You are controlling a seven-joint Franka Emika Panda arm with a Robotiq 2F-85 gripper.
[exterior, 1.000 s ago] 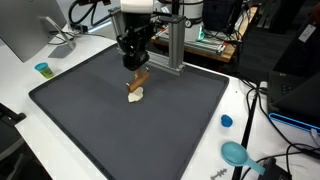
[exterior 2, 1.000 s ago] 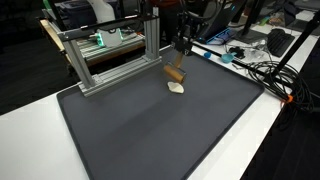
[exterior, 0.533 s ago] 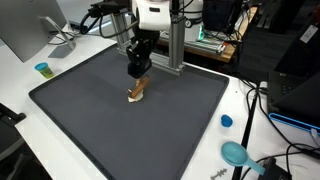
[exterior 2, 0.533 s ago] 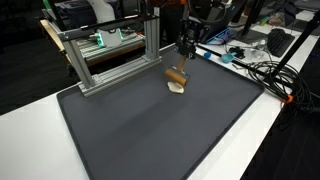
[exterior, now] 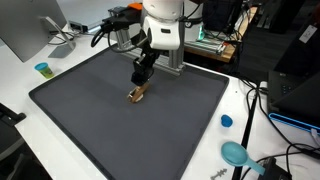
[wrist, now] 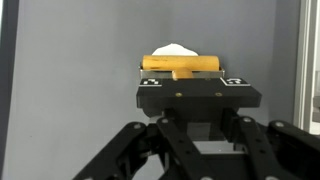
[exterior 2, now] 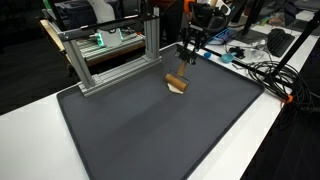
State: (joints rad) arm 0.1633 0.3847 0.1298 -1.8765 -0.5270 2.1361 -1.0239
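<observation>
My gripper (exterior: 143, 76) (exterior 2: 186, 60) is shut on the stem of a wooden T-shaped tool (exterior: 138, 92) (exterior 2: 177, 82). The tool's round crossbar (wrist: 180, 63) lies level just beyond the gripper (wrist: 187, 77). A small white lump (exterior: 132, 99) (exterior 2: 181, 91) (wrist: 175, 48) sits on the dark grey mat (exterior: 90, 120) (exterior 2: 150, 140), right under and behind the crossbar. The bar looks pressed on or just over the lump; contact is not clear. The fingertips are hidden behind the gripper's black body.
An aluminium frame (exterior: 172, 50) (exterior 2: 110, 60) stands at the mat's far edge, close to the arm. On the white table lie a small yellow-green tub with a blue lid (exterior: 42, 69), a blue cap (exterior: 226, 121), a teal scoop (exterior: 236, 153) and cables (exterior 2: 265, 72).
The arm has moved down and tilted. The wooden tool has come down from above the white lump to rest at it. The jaws have stayed shut.
</observation>
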